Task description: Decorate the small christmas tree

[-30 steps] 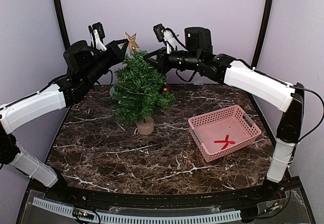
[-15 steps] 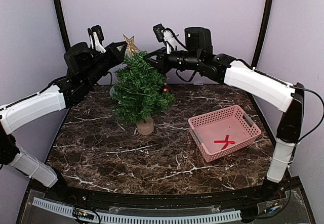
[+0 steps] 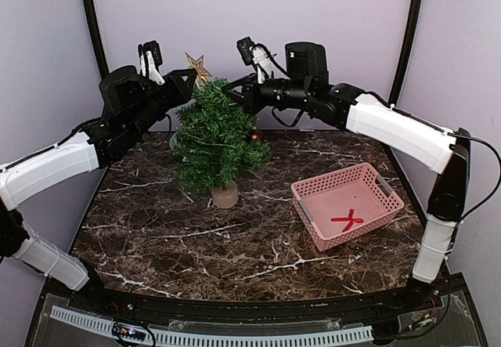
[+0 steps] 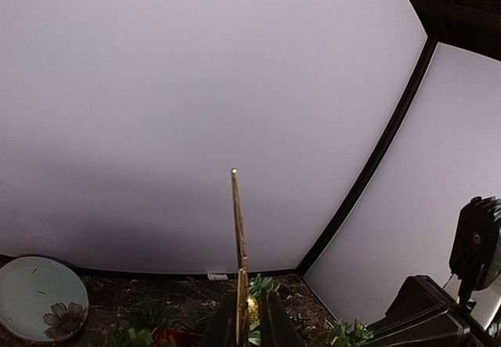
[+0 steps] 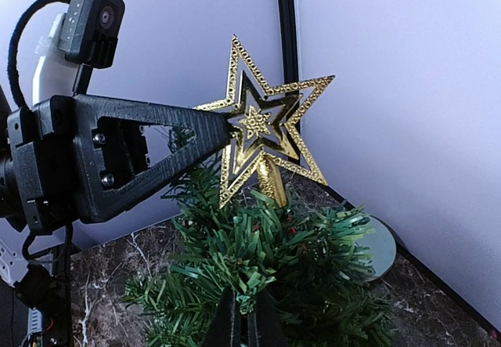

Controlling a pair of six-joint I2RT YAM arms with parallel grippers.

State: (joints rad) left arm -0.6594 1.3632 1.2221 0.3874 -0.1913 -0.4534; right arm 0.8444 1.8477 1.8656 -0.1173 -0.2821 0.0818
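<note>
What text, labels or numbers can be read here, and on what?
None legible. No lettering shows on the gold star, small christmas tree or pink basket.
The plate bears a flower, not text.
Any markings on the board at the near edge are too small to read.

Soft, even light fills every view; shadows are faint. The marble worktop (image 3: 235, 245) carries a dull sheen toward 6 o'clock. The left wrist view dims toward 7 o'clock and its wall seams (image 4: 368, 167) bow. The gold star (image 5: 256, 120) is crisp.
</note>
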